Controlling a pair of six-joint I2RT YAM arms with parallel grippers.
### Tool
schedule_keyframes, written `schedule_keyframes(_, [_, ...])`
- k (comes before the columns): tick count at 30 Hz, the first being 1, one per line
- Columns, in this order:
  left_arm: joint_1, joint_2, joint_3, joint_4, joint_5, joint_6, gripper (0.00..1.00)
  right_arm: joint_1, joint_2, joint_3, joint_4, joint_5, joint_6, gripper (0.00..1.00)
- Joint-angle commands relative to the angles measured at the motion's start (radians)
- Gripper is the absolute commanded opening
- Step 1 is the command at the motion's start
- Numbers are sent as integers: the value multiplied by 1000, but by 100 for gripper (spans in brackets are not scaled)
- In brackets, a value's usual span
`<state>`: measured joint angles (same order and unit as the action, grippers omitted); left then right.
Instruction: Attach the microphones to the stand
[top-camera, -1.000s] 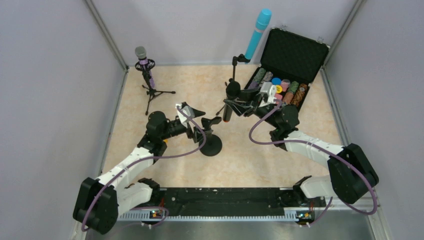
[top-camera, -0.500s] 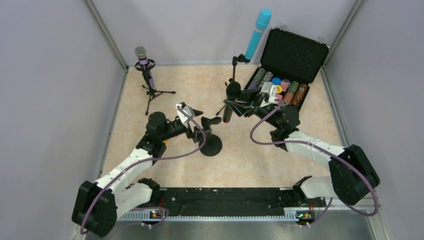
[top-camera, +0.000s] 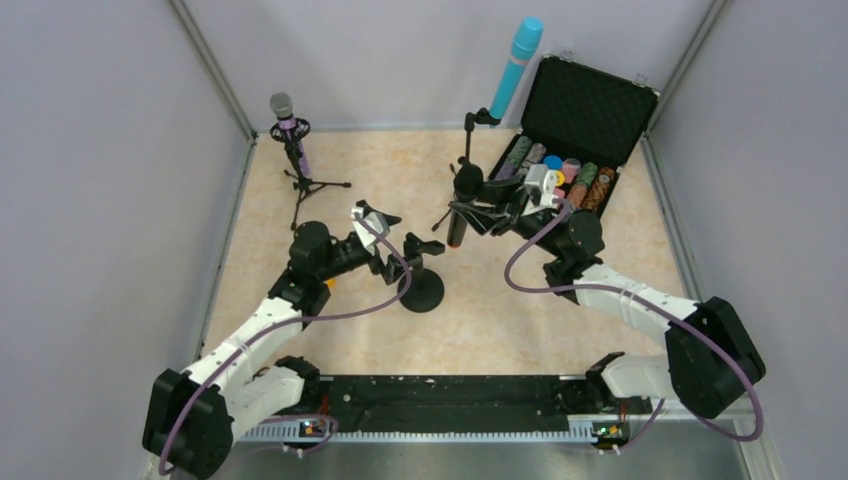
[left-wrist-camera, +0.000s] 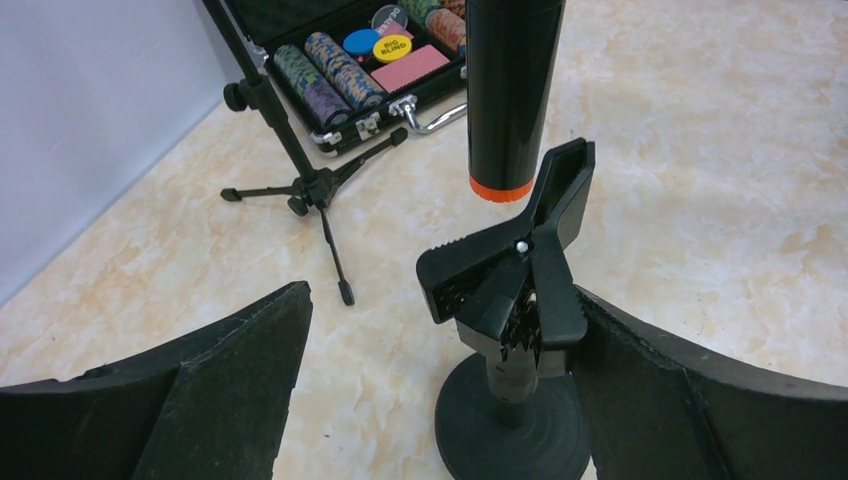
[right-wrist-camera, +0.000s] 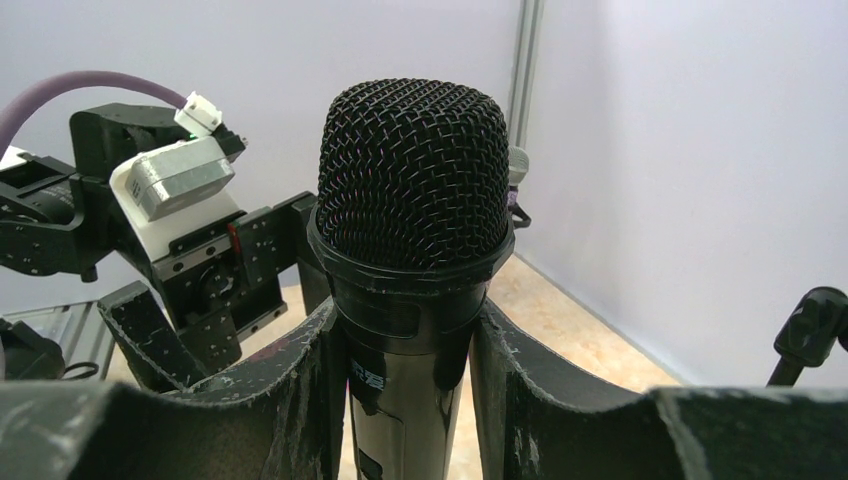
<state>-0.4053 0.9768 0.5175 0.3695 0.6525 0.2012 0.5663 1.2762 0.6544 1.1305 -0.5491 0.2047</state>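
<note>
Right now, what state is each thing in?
Purple microphone, mounted on the small tripod.
Blue microphone, mounted on the tall stand.
Clip on the round base, empty.
Black microphone, upright, not in the clip.
Case, lid open.
Left gripper, open, straddling the clip.
Right gripper, shut on the black microphone.

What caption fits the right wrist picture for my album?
The right gripper clamps a black microphone just under its head.
</note>
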Motion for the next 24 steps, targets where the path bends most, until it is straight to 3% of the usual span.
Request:
schedule_keyframes(1, [8,-26,82,-41,64,85,99,-5,-55,-3,36,-19,-7,0])
schedule_keyframes(8, [13,8,134,-79,120,87,99,-4,-85,-15,14,-26,8,0])
schedule_keyframes(19, [13,-21,126,-32,167,49,99,73,-190,13,-188,-160,-73,0])
schedule_keyframes(24, [13,-26,129,-25,205,48,99,101,-171,24,-159,-140,-84,0])
